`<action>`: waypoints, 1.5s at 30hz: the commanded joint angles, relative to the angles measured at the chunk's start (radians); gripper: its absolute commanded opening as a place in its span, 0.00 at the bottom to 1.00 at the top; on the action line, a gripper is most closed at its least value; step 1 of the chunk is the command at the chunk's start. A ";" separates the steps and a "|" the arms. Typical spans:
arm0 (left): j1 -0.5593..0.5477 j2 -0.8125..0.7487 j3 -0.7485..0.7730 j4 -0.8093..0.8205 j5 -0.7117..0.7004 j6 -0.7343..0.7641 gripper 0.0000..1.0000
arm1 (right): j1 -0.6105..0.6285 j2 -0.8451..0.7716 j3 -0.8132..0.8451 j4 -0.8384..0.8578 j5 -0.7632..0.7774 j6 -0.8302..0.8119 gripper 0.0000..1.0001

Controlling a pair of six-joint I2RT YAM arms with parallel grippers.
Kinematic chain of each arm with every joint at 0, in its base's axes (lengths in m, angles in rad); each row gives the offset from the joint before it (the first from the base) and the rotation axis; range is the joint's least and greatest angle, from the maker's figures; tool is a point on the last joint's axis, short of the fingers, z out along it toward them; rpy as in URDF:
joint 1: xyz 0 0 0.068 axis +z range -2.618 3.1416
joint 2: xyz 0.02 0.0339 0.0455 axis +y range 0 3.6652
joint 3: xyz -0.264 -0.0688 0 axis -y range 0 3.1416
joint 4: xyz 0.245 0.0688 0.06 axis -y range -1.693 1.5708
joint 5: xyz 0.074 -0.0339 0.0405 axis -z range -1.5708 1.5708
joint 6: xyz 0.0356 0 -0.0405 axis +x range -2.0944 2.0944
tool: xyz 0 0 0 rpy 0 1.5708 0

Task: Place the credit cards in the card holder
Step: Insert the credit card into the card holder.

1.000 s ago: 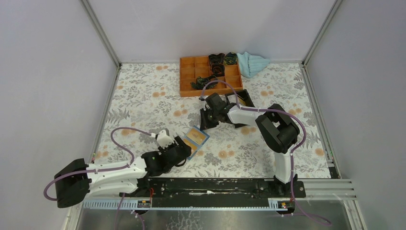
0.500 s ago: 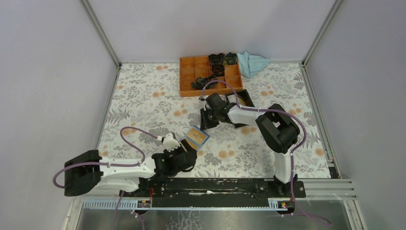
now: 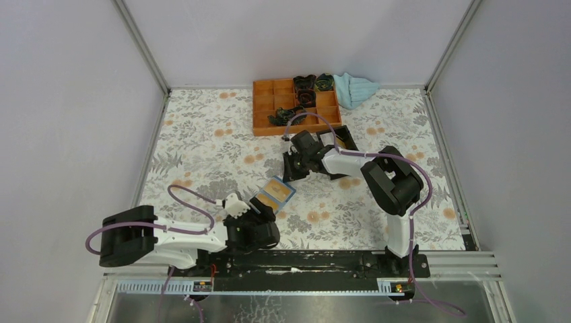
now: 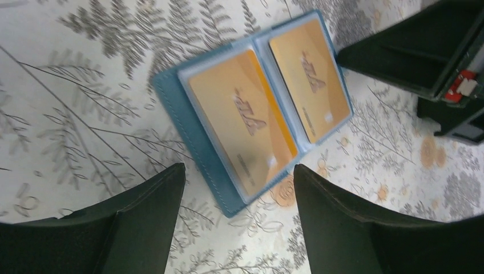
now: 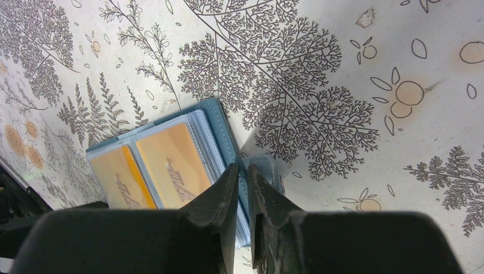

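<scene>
Two credit cards (image 4: 242, 120) lie face up in the clear sleeves of the open card holder (image 4: 198, 137), which rests flat on the flowered table (image 3: 202, 141) between the two arms. The loading therefore looks all but done, and what remains is probably to check that the cards are seated and to fold the case shut. The left gripper (image 4: 238, 168) hovers just off the holder's near corner, its fingers spread wide with nothing between them. The right gripper (image 5: 242, 168) has its fingers pressed almost together at the holder's far edge, beside the small clasp tab. It seems to pinch that edge, though the wrist view does not make the contact certain. The card nearer the left gripper shows a brighter yellow strip along its inner side, which may be a second card beneath it or a card not fully home; the pictures do not settle which. To finish cleanly, the right arm should pin the cover so the light case cannot slide on the table. The left arm should then come in low and nudge any proud card along its sleeve rather than pressing down on the plastic. The fold wants a lifted arc over the spine, not a drag, and tilting the case steeply risks spilling the cards.
</scene>
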 commanded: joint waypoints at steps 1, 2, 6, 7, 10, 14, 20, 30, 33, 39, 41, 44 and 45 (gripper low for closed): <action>-0.001 0.007 0.012 -0.204 -0.116 -0.084 0.78 | 0.011 0.005 -0.033 -0.056 0.041 -0.009 0.19; -0.001 0.003 0.020 -0.220 -0.130 -0.091 0.78 | 0.010 0.007 -0.036 -0.055 0.041 -0.008 0.19; -0.002 -0.010 0.033 -0.236 -0.179 -0.101 0.79 | 0.013 0.011 -0.044 -0.046 0.039 -0.002 0.19; -0.002 -0.007 0.036 -0.236 -0.184 -0.102 0.80 | 0.013 0.011 -0.044 -0.046 0.039 -0.002 0.19; -0.001 0.007 0.043 -0.231 -0.172 -0.102 0.83 | 0.013 0.010 -0.045 -0.045 0.041 0.000 0.19; -0.002 -0.003 0.017 -0.145 -0.121 -0.058 0.87 | 0.015 0.008 -0.043 -0.045 0.041 0.001 0.19; 0.012 -0.033 -0.027 -0.004 -0.051 0.053 0.88 | 0.017 0.006 -0.043 -0.045 0.043 0.004 0.19; 0.131 0.066 -0.057 0.230 0.094 0.230 0.88 | 0.021 0.015 -0.037 -0.053 0.044 0.004 0.19; 0.148 0.087 -0.067 0.273 0.119 0.239 0.88 | 0.022 0.018 -0.035 -0.054 0.044 0.006 0.19; 0.162 0.077 -0.057 0.273 0.088 0.239 0.88 | 0.025 0.029 -0.029 -0.054 0.042 0.004 0.19; 0.174 0.061 -0.044 0.276 0.071 0.261 0.88 | 0.028 0.033 -0.030 -0.053 0.041 0.006 0.19; 0.199 0.049 -0.014 0.294 0.050 0.317 0.88 | 0.033 0.038 -0.028 -0.052 0.041 0.008 0.19; 0.206 0.048 -0.002 0.304 0.048 0.337 0.88 | 0.034 0.040 -0.027 -0.053 0.041 0.009 0.19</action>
